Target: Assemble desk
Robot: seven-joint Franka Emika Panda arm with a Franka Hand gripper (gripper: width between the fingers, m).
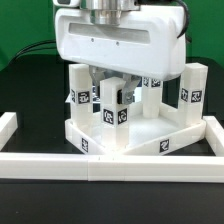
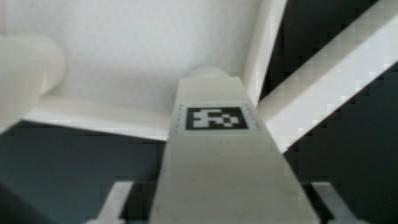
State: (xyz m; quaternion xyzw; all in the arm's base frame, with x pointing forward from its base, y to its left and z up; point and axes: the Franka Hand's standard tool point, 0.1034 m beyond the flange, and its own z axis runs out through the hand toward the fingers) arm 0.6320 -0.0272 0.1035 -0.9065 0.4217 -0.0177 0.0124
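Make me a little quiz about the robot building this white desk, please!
1. True or false: the gripper is closed on an upright leg.
2. What colour is the table under the desk top? A) black B) red C) yellow
3. What is printed on the side of each leg?

Key: 1 true; 2 A; 3 a black-and-white square tag.
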